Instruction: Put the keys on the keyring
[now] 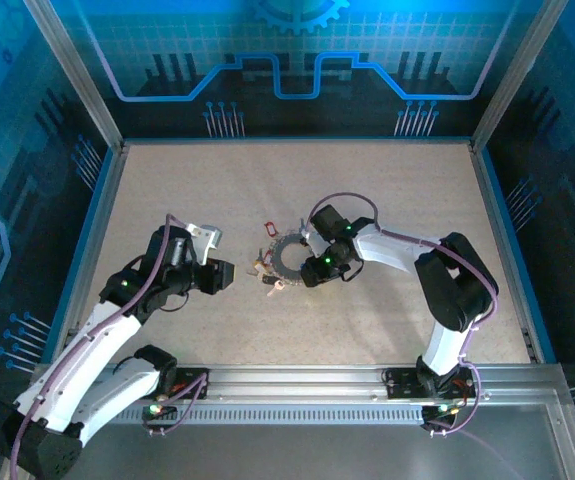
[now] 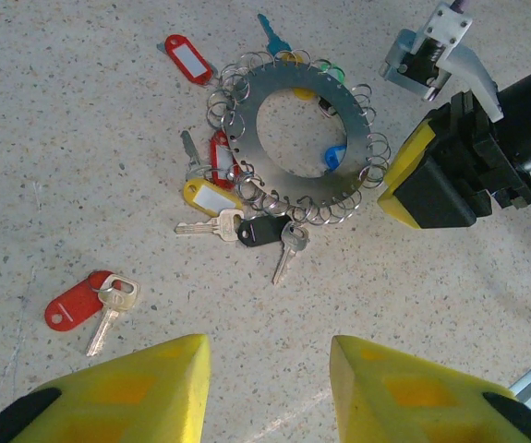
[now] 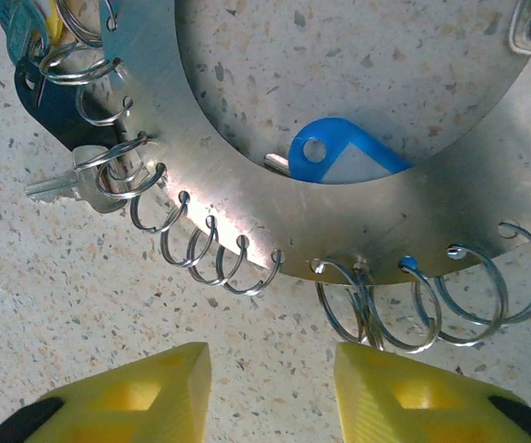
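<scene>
**Light keys, stiff ring: where hold is best taken**

The left gripper is seen spread and empty; the right gripper is likewise parted, with nothing pinched. The keyring lies flat ahead of the left fingers, its rim of wire loops just beyond the right fingertips. A loose key on a red tag rests just ahead of the left gripper, toward its left finger. The key is judged light, thin and prone to sliding; the tag offers the surer hold. The ring is judged stiff, best pinched across its band.
</scene>
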{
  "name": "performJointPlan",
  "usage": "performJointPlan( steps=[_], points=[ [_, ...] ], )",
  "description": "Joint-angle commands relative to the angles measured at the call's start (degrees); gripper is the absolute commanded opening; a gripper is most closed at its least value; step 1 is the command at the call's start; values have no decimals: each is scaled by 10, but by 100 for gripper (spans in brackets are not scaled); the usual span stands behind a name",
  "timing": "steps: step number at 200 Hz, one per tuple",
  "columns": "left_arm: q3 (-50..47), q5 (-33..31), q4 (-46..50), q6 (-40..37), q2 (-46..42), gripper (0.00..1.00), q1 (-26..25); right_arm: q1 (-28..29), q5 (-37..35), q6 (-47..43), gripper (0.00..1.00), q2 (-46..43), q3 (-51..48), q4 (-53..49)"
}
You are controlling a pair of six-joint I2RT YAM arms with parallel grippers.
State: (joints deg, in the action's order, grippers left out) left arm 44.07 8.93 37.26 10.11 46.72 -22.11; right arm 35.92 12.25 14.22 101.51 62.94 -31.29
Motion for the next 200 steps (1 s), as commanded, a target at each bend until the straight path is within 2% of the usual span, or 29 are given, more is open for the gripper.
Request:
performJointPlan(
  steps=[1,65,112,200],
  points=[
    [-9,16,-4,-10,0,40,3,-8,1,8,42,5,0,-3],
    [-9,16,-4,-9,1,41,4,-9,-16,7,43,-2,-8,-2],
    [-9,16,-3,-9,1,40,4,-10,-21,12,48,-13,-15,3],
    [-9,16,-4,-8,2,41,3,-12,1,5,48,2,2,17]
  ],
)
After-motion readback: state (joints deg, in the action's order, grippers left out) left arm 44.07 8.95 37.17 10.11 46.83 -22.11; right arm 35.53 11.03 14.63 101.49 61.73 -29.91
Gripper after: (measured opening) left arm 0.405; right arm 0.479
